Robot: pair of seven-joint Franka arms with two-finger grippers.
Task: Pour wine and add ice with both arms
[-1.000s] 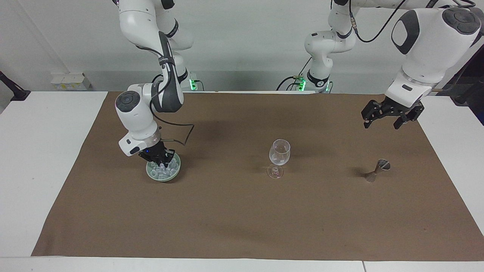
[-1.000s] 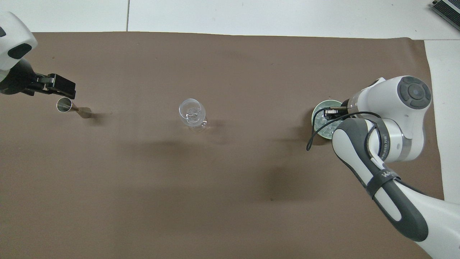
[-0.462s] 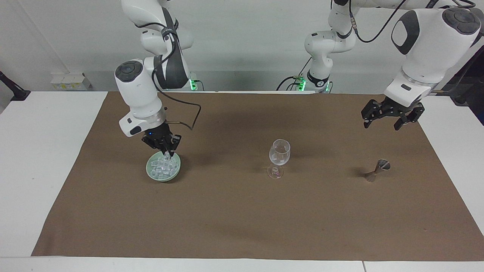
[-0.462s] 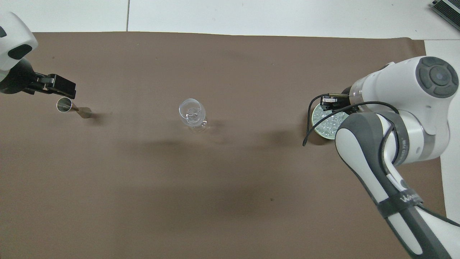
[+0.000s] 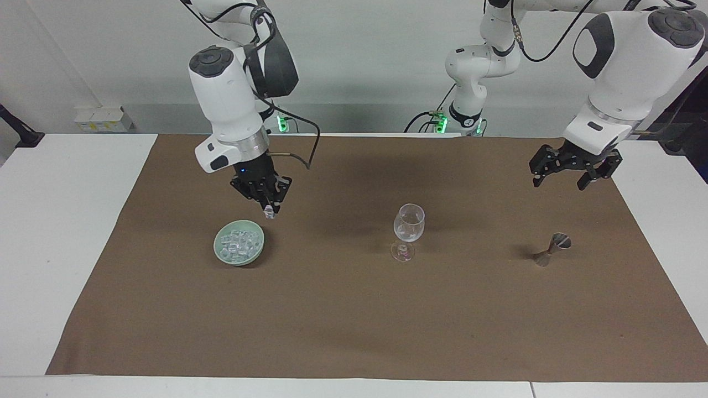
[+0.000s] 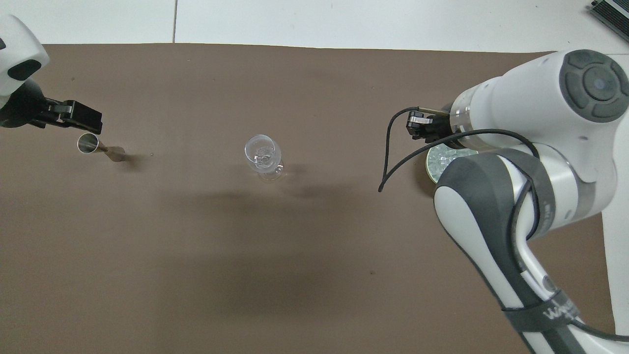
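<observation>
A pale green bowl (image 5: 239, 250) (image 6: 444, 160) heaped with ice (image 5: 238, 242) sits on the brown mat toward the right arm's end. My right gripper (image 5: 269, 209) (image 6: 416, 123) hangs above the mat beside the bowl, on its wine glass side, shut on one clear ice chunk (image 5: 269, 210). The clear stemmed wine glass (image 5: 409, 224) (image 6: 263, 155) stands mid-mat. A metal jigger (image 5: 553, 249) (image 6: 98, 146) stands toward the left arm's end. My left gripper (image 5: 558, 178) (image 6: 82, 119) waits open in the air over the mat by the jigger. No wine shows.
The brown mat (image 5: 354, 320) covers most of the white table (image 5: 61, 232). The right arm's elbow and forearm (image 6: 496, 206) hide part of the bowl in the overhead view. A black cable (image 6: 393, 157) loops off the right wrist.
My right gripper has risen out of the ice bowl with a chunk between its fingertips and shifted toward the glass. The left arm has not moved.
</observation>
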